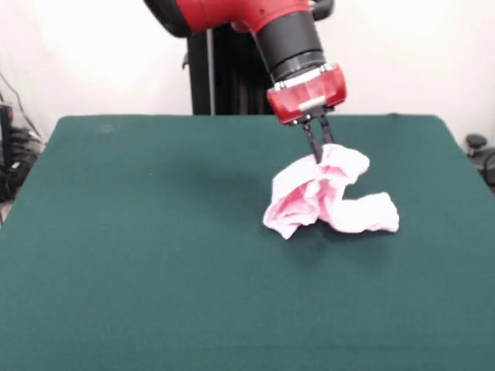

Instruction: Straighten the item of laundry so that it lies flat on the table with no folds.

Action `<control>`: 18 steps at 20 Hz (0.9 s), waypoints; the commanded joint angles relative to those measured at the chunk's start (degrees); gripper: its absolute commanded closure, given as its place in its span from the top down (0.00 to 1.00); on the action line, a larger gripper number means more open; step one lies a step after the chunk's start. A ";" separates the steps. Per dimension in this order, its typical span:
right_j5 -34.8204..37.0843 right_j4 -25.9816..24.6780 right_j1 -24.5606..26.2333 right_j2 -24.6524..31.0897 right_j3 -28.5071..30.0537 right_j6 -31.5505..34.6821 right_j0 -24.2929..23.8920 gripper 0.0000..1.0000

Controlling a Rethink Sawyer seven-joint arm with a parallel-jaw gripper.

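Observation:
The pale pink baby pants (329,197) lie crumpled in a bunched heap on the dark green table (155,255), right of the middle. One leg sticks out to the right along the cloth. My gripper (320,153) comes down from the red and black arm above and is shut on the top edge of the heap, pulling that part up into a peak. The bow and waistband are hidden in the folds.
The black pedestal (224,69) stands behind the table's far edge. Dark cables and gear (15,154) sit off the left side, and a dark object (479,151) sits off the right side.

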 commanded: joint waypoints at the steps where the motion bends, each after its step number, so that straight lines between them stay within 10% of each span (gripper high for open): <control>1: 14.90 -10.08 5.22 16.72 -0.03 6.81 -8.84 0.00; 10: 31.55 -21.02 12.02 26.15 1.93 -5.51 -32.20 0.00; 18: 44.73 -21.12 18.03 32.43 -0.37 -20.07 -48.07 0.00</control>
